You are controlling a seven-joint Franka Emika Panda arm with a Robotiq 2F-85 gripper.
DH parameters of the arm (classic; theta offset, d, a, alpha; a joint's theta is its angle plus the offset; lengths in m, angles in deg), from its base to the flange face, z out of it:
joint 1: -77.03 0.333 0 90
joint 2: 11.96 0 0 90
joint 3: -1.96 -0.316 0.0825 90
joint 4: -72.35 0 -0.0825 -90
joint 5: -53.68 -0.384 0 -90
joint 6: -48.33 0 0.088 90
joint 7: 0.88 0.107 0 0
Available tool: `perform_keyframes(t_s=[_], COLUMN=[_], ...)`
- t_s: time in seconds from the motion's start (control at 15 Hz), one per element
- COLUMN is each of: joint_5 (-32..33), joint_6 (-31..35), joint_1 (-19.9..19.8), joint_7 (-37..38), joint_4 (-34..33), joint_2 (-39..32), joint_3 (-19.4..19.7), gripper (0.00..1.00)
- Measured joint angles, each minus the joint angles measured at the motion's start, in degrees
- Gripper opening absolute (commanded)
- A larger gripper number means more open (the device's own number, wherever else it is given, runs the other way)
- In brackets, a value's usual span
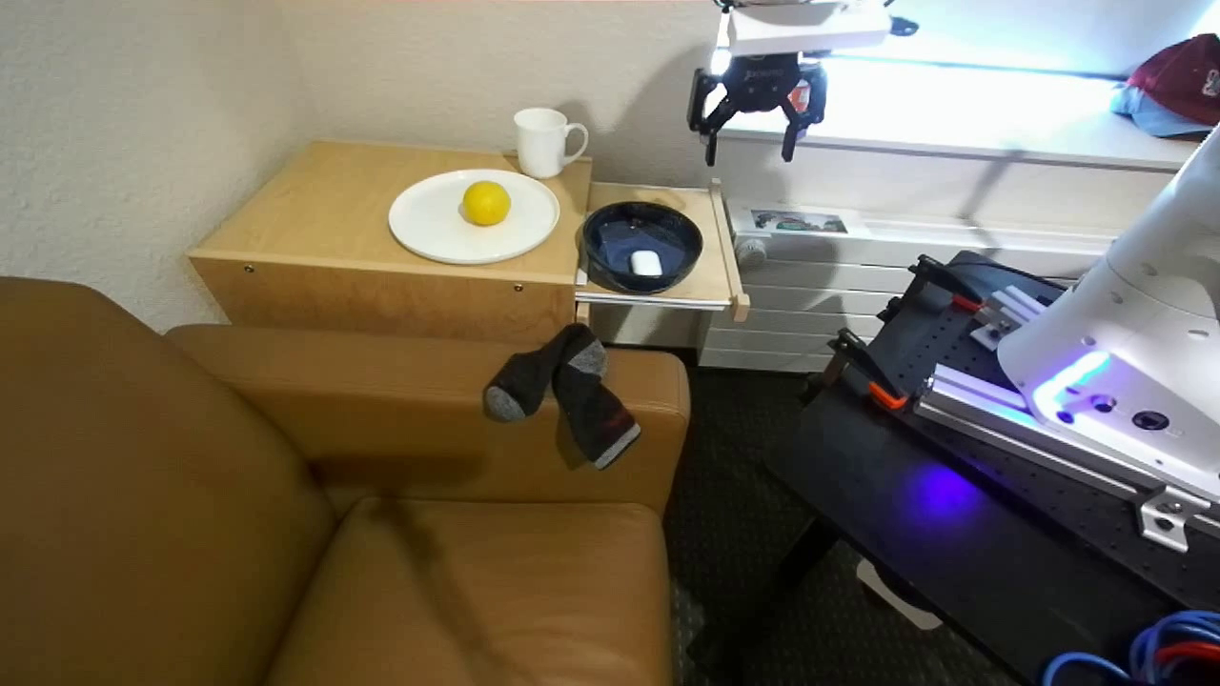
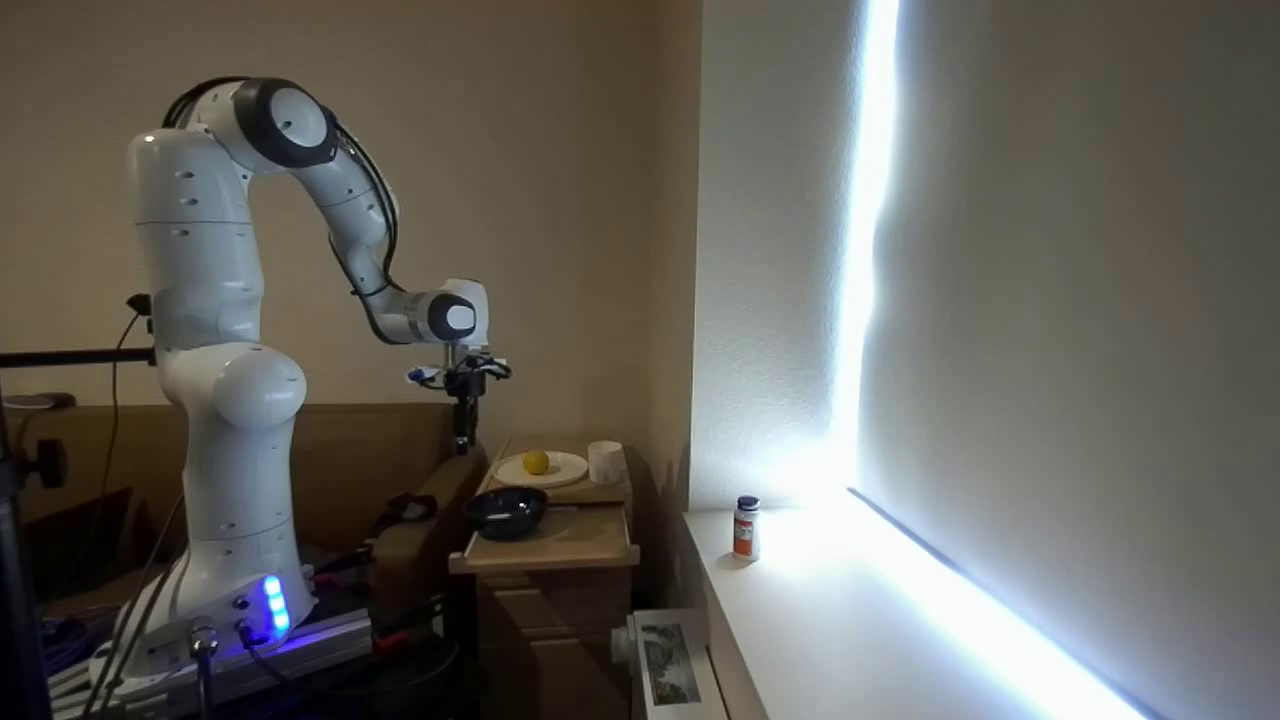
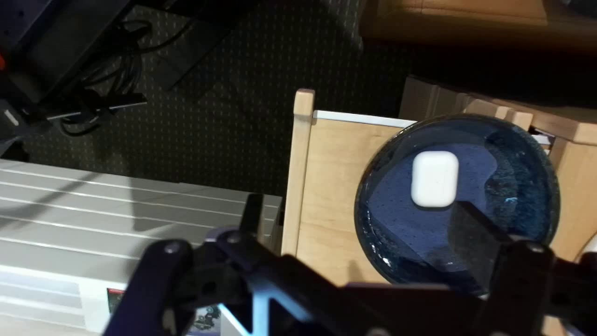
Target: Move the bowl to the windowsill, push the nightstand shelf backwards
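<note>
The dark bowl [image 1: 681, 250] sits upright on the pulled-out nightstand shelf [image 1: 710, 276], with a small white rounded case [image 1: 645, 263] inside it. The bowl [image 2: 508, 515] and shelf [image 2: 590, 542] also show in an exterior view. In the wrist view the bowl [image 3: 396, 228] lies right of centre on the shelf [image 3: 336, 186], the case [image 3: 435, 178] in it. My gripper [image 1: 750, 154] is open and empty, above the shelf and apart from the bowl; in the wrist view one finger of the gripper [image 3: 359, 214] overlaps the bowl. The bright white windowsill [image 1: 953, 119] also shows in an exterior view [image 2: 800, 620].
The nightstand top [image 1: 324, 200] holds a white plate [image 1: 429, 229] with a yellow fruit [image 1: 486, 203] and a white mug [image 1: 540, 143]. A bottle [image 2: 746, 530] and a cap [image 1: 1177, 86] are on the windowsill. A radiator [image 1: 810, 276] is below it. Socks [image 1: 581, 381] lie on the sofa arm.
</note>
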Motion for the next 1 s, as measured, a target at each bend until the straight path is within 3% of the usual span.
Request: perform_keyframes(t_s=[0.27, 0.6, 1.0], joint_5=[0.45, 0.29, -1.56], joint_6=[5.42, 9.61, 9.91], joint_1=[0.39, 3.65, 6.07], joint_7=[7.94, 17.63, 19.66], joint_4=[-2.69, -8.86, -14.99], joint_2=[-10.28, -22.96, -30.81], joint_3=[2.47, 8.83, 10.64], gripper=[1.0, 1.0, 1.0])
